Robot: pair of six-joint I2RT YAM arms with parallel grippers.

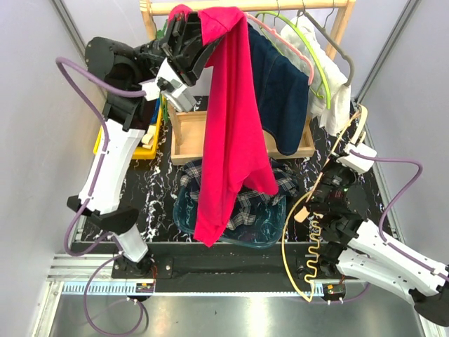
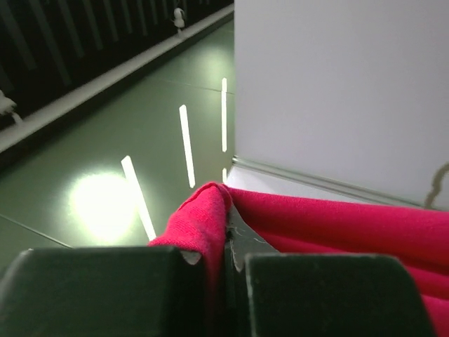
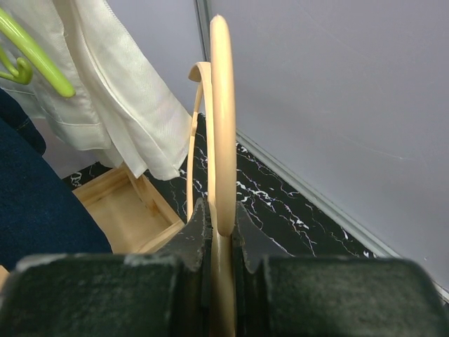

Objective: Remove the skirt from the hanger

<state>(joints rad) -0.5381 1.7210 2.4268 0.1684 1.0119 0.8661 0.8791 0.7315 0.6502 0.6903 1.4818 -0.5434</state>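
The dark navy garment (image 1: 280, 95) hangs on the pale pink hanger (image 1: 284, 43) on the wooden rack rail (image 1: 210, 6); its cloth also shows at the left of the right wrist view (image 3: 35, 203). My left gripper (image 1: 188, 34) (image 2: 228, 246) is up at the rail, left of the navy garment, shut on the top fold of the red skirt that hangs down in front. My right gripper (image 1: 331, 179) (image 3: 219, 225) is low at the right, shut on a cream hanger (image 1: 351, 137) (image 3: 223, 105), apart from the skirt.
A green hanger (image 1: 317, 63) (image 3: 35, 56), a grey hanger (image 1: 338, 49) and a white garment (image 1: 338, 95) (image 3: 119, 105) hang right of the skirt. Below stand a wooden box (image 1: 184, 137) (image 3: 126, 203), a teal basin (image 1: 184, 217) holding a plaid shirt (image 1: 270, 193), and a yellow bin (image 1: 146, 151).
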